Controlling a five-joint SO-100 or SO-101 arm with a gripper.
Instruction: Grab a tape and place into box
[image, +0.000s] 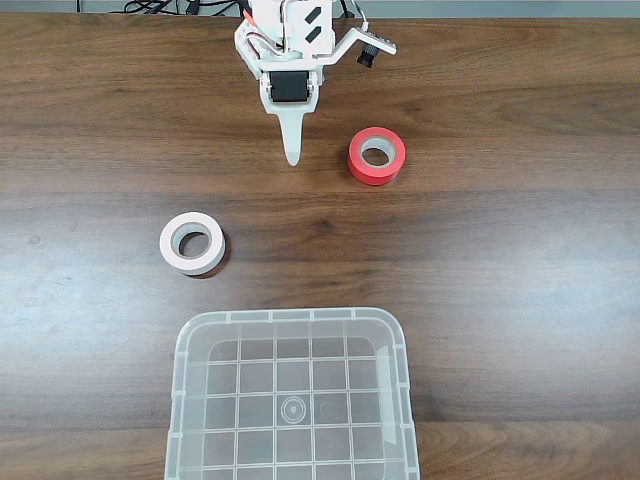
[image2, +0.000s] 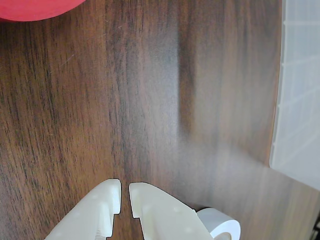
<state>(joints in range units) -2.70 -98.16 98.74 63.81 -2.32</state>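
Red tape (image: 376, 156), white roll (image: 192, 243), clear grid-bottomed box (image: 292, 318), dark wood-grain table (image: 500, 250).

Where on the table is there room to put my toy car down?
The wide bare wood right of the box and below the red tape is free. So is the far left, beside the white tape. It is tighter up top, between the gripper and the red tape.

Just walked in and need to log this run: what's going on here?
A small white robot arm sits at the far edge of a wooden table. Its gripper is nearly shut and empty, beside the red tape without touching it. A white tape roll lies nearer the clear box, which holds nothing yet.
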